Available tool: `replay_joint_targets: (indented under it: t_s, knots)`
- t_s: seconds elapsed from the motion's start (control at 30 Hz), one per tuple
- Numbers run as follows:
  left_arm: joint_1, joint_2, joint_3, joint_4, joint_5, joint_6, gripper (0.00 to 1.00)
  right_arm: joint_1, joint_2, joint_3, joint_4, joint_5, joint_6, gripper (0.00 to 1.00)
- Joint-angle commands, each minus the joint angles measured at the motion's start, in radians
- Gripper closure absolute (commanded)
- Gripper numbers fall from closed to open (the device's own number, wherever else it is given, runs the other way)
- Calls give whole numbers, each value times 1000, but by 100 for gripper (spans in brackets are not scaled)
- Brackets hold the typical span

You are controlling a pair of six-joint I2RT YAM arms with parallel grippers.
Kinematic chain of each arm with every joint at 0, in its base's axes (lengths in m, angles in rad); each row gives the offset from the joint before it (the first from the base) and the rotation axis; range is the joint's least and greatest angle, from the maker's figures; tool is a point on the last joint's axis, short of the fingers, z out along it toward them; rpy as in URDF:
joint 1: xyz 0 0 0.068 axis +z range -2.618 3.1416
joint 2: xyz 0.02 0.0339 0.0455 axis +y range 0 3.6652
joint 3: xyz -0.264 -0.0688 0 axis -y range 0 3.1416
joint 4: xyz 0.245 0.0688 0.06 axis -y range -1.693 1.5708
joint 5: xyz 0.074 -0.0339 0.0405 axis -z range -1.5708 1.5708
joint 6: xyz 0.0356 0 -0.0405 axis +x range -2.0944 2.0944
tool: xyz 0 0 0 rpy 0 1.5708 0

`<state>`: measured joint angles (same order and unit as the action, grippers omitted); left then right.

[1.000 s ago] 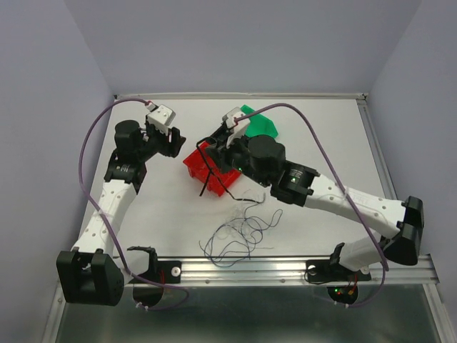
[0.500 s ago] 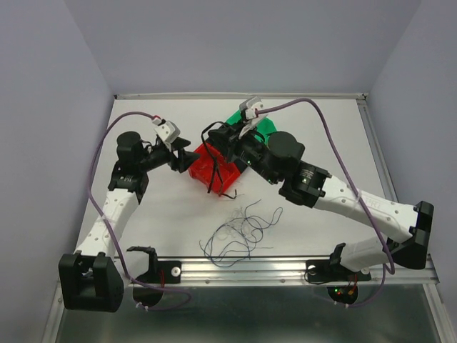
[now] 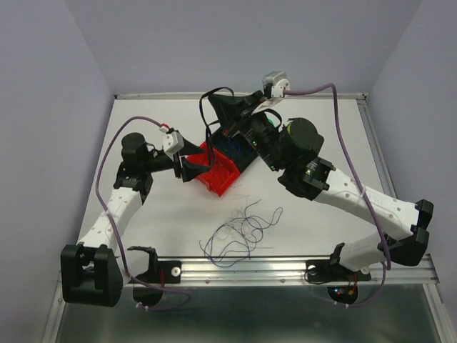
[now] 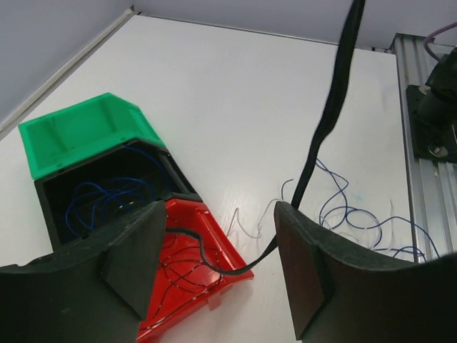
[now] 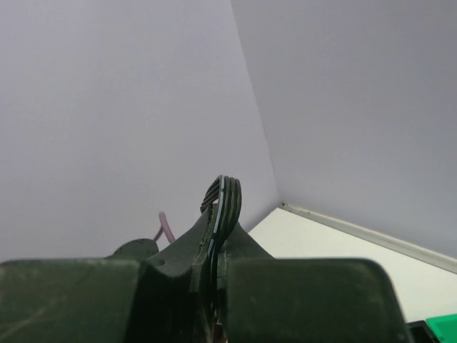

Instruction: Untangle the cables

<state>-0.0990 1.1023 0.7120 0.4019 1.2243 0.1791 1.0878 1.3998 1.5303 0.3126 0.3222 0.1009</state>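
Cables [image 3: 239, 232] in loose clump near front, black cable [image 4: 333, 107] hanging near-vertical from pinching right claw [image 5: 216, 243], left claw [image 4: 218, 221] wide

Three bins touching in diagonal row, left of frame: green bin [image 4: 78, 136] uppermost, black bin [image 4: 44, 211] middle, red bin [image 4: 208, 223] lowest. White worktop [image 4: 235, 93]; aluminium rail [image 4: 408, 193] at right edge.

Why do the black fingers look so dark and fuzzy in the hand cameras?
Left wrist view: the left gripper sits right by the lens, so it looks dark and soft, the table behind sharper. Right wrist view: likewise the right gripper, shut on a black cable. Top view: even light, faint shadows.
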Motion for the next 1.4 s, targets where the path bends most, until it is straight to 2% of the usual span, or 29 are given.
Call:
replay_joint_targets:
  t_s: [0.0,0.13,0.2,0.27,0.4,0.43,0.53,0.57,0.6,0.63,0.67,0.83,1.13,1.37]
  knots:
    - [-51,-15,-13,58,69,69,27,7,22,76,79,3,-10,100]
    - [-82,16,-2,22,104,95,29,7,28,88,86,0,-6,99]
    - [-85,19,17,-32,127,172,30,9,30,91,94,5,-12,100]
    - [-85,27,50,-156,159,238,29,7,30,93,94,11,-20,99]
    - [-82,79,125,-401,207,469,28,7,19,74,95,-3,-21,100]
    - [-84,93,141,-542,217,591,27,7,13,68,101,-12,-21,99]
    - [-84,168,243,-826,242,874,26,7,5,48,114,-32,-33,100]
    - [-84,192,304,-1058,245,1103,26,7,1,42,123,-37,-47,99]
    - [-84,252,334,-1280,247,1234,26,9,-1,34,126,-40,-52,100]
    - [-84,286,365,-1401,250,1466,26,7,-2,31,131,-40,-56,100]
    - [-84,324,416,-1524,250,1573,27,7,-2,27,134,-49,-75,100]
    - [-50,474,503,-1522,256,1508,34,4,13,13,157,-60,-122,100]
    - [59,458,527,-1520,288,1470,34,-29,65,28,187,-95,-141,99]
    - [171,501,566,-1520,316,1419,33,-46,106,59,212,-117,-155,99]
